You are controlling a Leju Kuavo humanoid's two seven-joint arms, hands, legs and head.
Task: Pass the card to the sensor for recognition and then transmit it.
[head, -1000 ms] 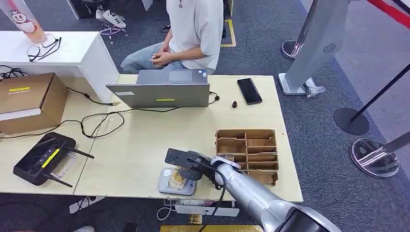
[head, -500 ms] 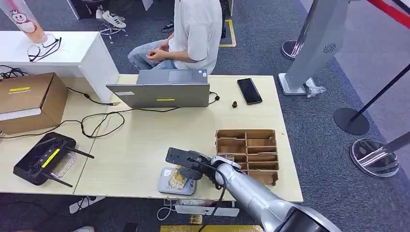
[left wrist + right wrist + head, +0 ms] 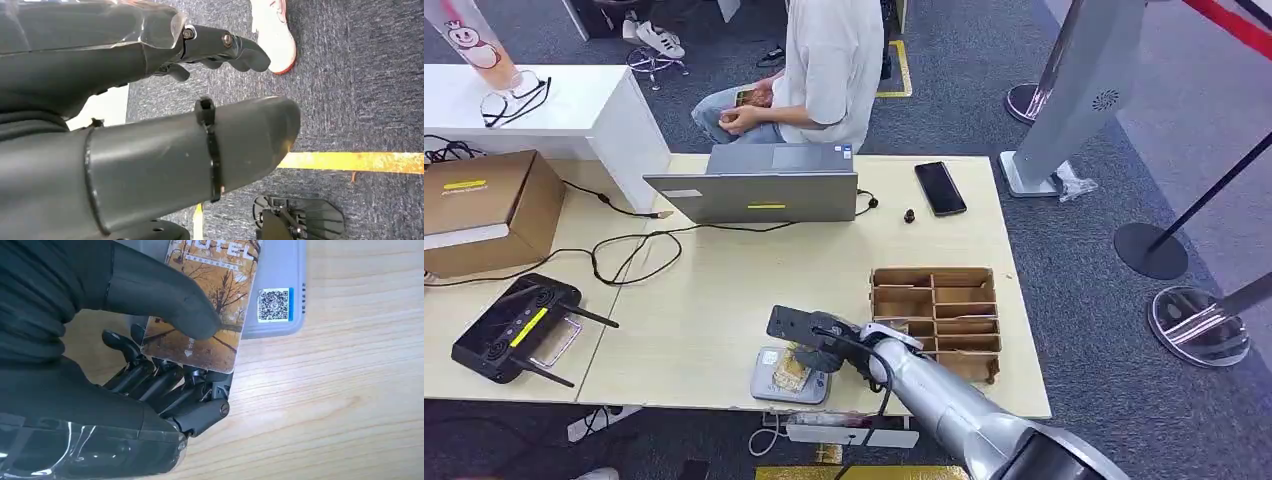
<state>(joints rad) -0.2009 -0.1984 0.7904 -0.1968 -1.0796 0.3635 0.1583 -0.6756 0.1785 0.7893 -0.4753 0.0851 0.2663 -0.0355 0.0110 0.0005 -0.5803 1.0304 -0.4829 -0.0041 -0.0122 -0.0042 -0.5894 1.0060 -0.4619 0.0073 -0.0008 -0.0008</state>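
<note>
1. The right hand [image 3: 809, 352] reached over the near edge of the table [image 3: 724, 290], its thumb pressed on the face of the card [image 3: 205, 305] and its darker fingers [image 3: 165, 382] curled beneath, so the card was pinched between them.
2. The card, printed with autumn trees, lay over the grey sensor [image 3: 769, 380], partly covering it; whether the two touched could not be told. A QR sticker [image 3: 274, 305] showed on the sensor's bare corner.
3. The left hand [image 3: 220, 47] hung above blue carpet, its fingers stretched out and holding nothing.
4. Just to the right of the sensor stood a brown divided tray [image 3: 936, 318].
5. Toward the left edge sat a black device with antennas [image 3: 516, 328] and a cardboard box [image 3: 484, 210].
6. Farther back were a laptop [image 3: 759, 185] and a black phone [image 3: 940, 188].
7. Beyond the table a person [image 3: 824, 60] sat, hands together in the lap.
</note>
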